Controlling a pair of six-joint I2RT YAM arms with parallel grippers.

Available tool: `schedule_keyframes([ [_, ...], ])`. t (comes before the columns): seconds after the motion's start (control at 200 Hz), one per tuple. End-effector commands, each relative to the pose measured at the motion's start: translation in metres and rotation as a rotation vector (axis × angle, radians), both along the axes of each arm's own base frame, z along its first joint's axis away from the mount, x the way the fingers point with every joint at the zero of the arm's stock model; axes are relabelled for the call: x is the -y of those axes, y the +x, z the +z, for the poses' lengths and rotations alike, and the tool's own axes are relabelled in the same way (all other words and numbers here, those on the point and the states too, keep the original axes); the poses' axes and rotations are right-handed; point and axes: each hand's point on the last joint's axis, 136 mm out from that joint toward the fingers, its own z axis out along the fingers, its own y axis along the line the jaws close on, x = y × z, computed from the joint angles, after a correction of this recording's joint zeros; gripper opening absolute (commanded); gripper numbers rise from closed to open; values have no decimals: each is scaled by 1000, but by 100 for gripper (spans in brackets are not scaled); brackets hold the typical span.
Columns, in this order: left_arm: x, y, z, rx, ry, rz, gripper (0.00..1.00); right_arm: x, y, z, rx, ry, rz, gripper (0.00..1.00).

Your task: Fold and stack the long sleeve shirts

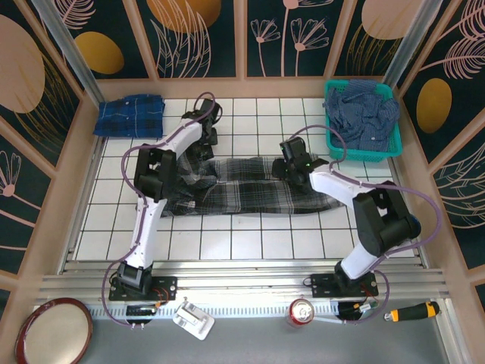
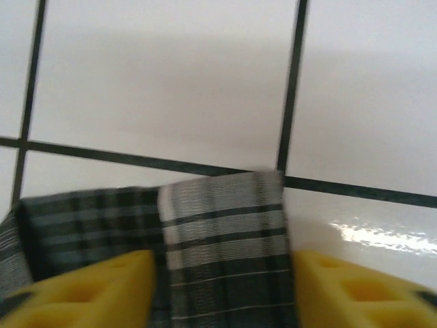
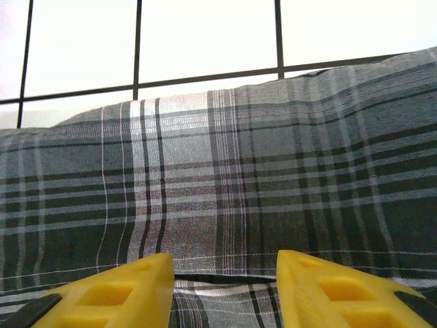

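Grey-black-white plaid shirt [image 1: 250, 193] lies spread mid-desk [image 1: 250, 114], long axis running left to right. Left claw [image 2: 223, 260]: jaws parted, straddling a cloth corner at the shirt's far-left edge, no clamp evident. Right claw [image 3: 225, 263]: jaws parted, low over the far-right edge. Each arm is nearest its own end, so the likely fold is far edge toward near.

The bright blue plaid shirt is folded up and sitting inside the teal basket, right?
Not quite. The bright blue plaid shirt is folded up, but it sits on the tiled table at the far left corner, not inside the teal basket. The top external view shows this; the basket holds the dull navy shirt.
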Motion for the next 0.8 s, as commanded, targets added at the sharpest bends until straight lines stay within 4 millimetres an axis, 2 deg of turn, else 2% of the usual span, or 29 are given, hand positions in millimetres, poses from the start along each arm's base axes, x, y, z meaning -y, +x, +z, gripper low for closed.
schedule_keyframes([
  [0.0, -26, -17, -27, -98, 95, 26, 31, 0, -5, 12, 13, 24, -6, 46],
  [0.03, -22, -17, -22, -91, 76, 17, 23, -1, -4, 16, 21, 32, -5, 46],
  [0.09, -15, -16, -11, -74, 35, 3, 13, -4, -3, 23, 33, 48, 0, 47],
  [0.13, -11, -14, 2, -56, 12, -2, 0, -7, -1, 29, 45, 60, 4, 49],
  [0.215, -5, -11, 41, 2, -40, -10, 0, -15, 2, 45, 72, 90, 21, 52],
  [0.305, 4, -9, 101, 96, -121, -27, 0, -28, 5, 66, 109, 129, 52, 54],
  [0.35, 7, -11, 136, 153, -165, -34, 0, -37, 6, 75, 127, 154, 78, 48],
  [0.385, 9, -14, 160, 191, -194, -44, 0, -42, 7, 84, 148, 169, 87, 47],
  [0.43, 10, -21, 192, 238, -230, -57, 0, -44, 11, 95, 178, 186, 87, 51],
  [0.45, 10, -24, 205, 260, -240, -63, 0, -59, 5, 100, 178, 212, 132, 54],
  [0.52, 8, -36, 246, 331, -273, -74, 0, -81, 2, 115, 212, 256, 190, 64],
  [0.651, 19, -64, 294, 392, -391, -138, 0, -122, -1, 139, 282, 312, 300, 70],
  [0.731, 27, -84, 314, 418, -476, -186, 0, -146, -3, 157, 344, 330, 355, 78],
  [0.771, 31, -94, 328, 445, -521, -214, 0, -157, -3, 165, 370, 346, 387, 80],
  [0.791, 33, -94, 327, 446, -536, -222, 0, -163, -4, 171, 382, 356, 402, 80],
  [0.796, 33, -99, 335, 462, -545, -228, 0, -164, -4, 172, 385, 359, 406, 80],
])
